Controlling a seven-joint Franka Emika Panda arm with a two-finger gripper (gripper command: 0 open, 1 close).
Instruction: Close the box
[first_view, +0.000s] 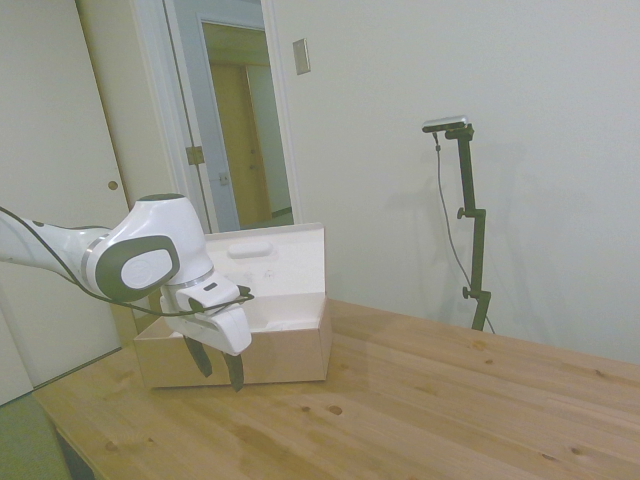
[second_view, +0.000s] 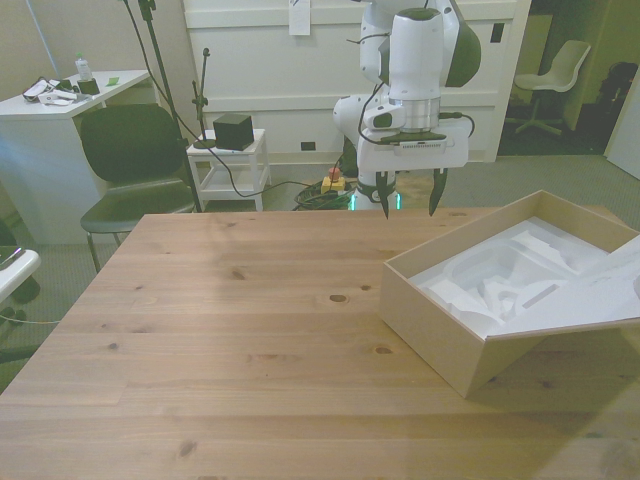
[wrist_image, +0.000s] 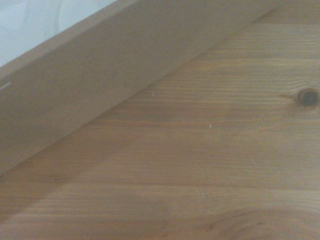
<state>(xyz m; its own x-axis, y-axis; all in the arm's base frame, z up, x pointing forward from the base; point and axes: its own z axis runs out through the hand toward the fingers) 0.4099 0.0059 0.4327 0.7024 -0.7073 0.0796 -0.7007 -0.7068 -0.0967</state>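
Beside the open box (second_view: 440, 325), the gripper (second_view: 411, 206) hangs with fingers spread, empty; the front and side views show the upright lid (first_view: 268, 262).

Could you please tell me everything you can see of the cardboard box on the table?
The box is large, rectangular, tan-brown cardboard outside, with a white moulded insert inside. It rests on the wooden table near the front view's right edge. Its hinged lid stands open, nearly upright, white inside with an oblong bump. The open gripper hangs beside it, not touching.

An office-like lab room: a white desk (second_view: 60, 105), black chair (second_view: 135, 165), small side table (second_view: 232, 170), plain doors (first_view: 50, 180).
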